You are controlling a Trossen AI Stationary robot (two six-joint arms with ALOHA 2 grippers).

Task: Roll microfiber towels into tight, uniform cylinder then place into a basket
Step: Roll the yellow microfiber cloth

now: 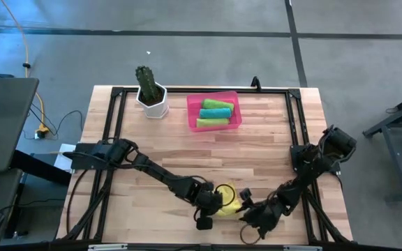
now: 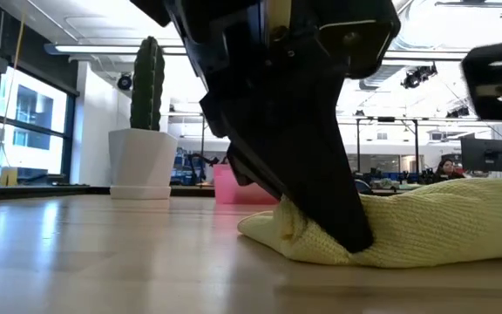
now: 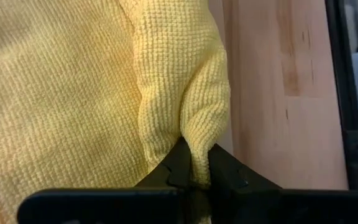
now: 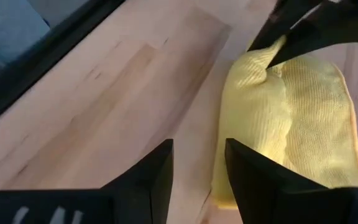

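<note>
No brand, label or writing can be read anywhere in these views. The left hand (image 3: 194, 171) is down at the desk's (image 1: 271, 150) near edge, its two dark fingers pressed together on a pinched fold at the edge of the yellow towel (image 3: 73, 93) (the cloth bulges up just above the tips). In the low view that towel (image 2: 425, 222) lies crumpled on the wood with the dark finger (image 2: 321, 174) planted in its end. The right hand (image 4: 197, 171) sits just beside the same towel (image 4: 291, 124), fingers apart with bare wood showing between them, holding nothing; the left hand's tips show at the towel's far corner in that view. Well apart, at the far side of the desk, the pink basket (image 1: 192, 115) holds three rolled towels, two lime green (image 1: 217, 104) and a teal one (image 1: 213, 113) between them. A white pot with a cactus (image 1: 151, 94) stands just beside the basket.
</note>
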